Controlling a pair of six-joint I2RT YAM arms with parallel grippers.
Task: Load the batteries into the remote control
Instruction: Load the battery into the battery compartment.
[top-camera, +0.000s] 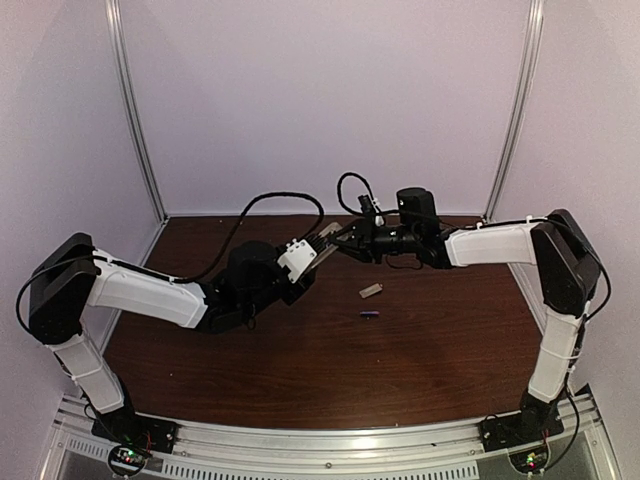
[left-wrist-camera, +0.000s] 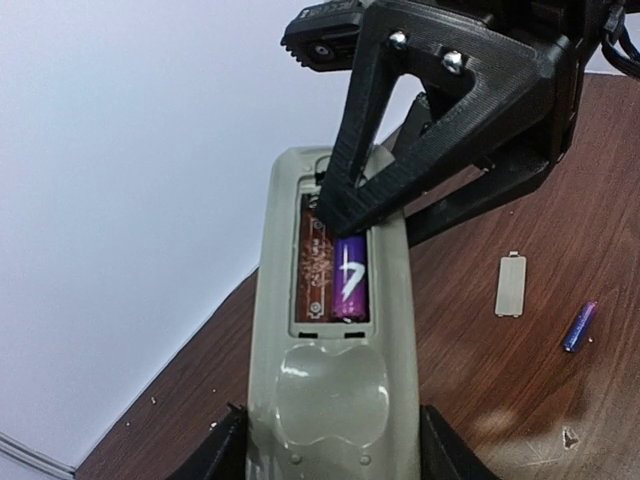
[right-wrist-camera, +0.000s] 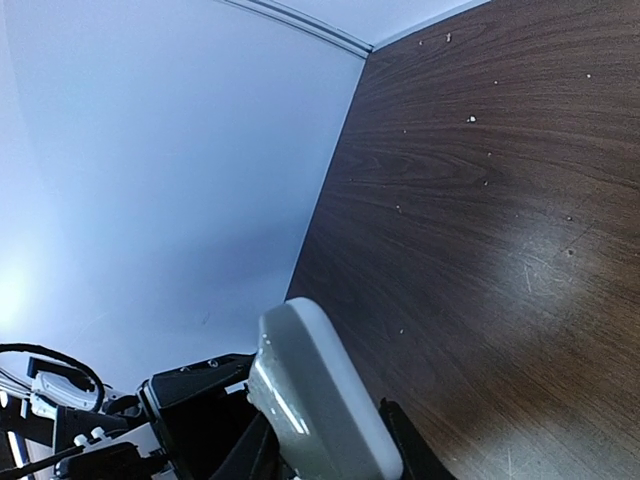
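Note:
My left gripper (left-wrist-camera: 332, 452) is shut on the lower end of the grey-beige remote control (left-wrist-camera: 330, 400) and holds it above the table, back up, with its battery bay open. One purple battery (left-wrist-camera: 350, 285) lies in the bay's right slot; the left slot (left-wrist-camera: 315, 265) shows bare brown board. My right gripper (left-wrist-camera: 375, 225) stands open over the remote's far end, with one fingertip (left-wrist-camera: 330, 212) at the seated battery's top end and the other finger beside the remote's right edge. The second battery (left-wrist-camera: 579, 326) lies on the table (top-camera: 370, 315). The remote's end shows at the bottom of the right wrist view (right-wrist-camera: 320, 400).
The small flat beige cover (left-wrist-camera: 510, 285) lies on the brown table (top-camera: 430, 350) just behind the loose battery, also in the top view (top-camera: 371, 291). Both arms meet above the table's back middle. White walls close the back and sides.

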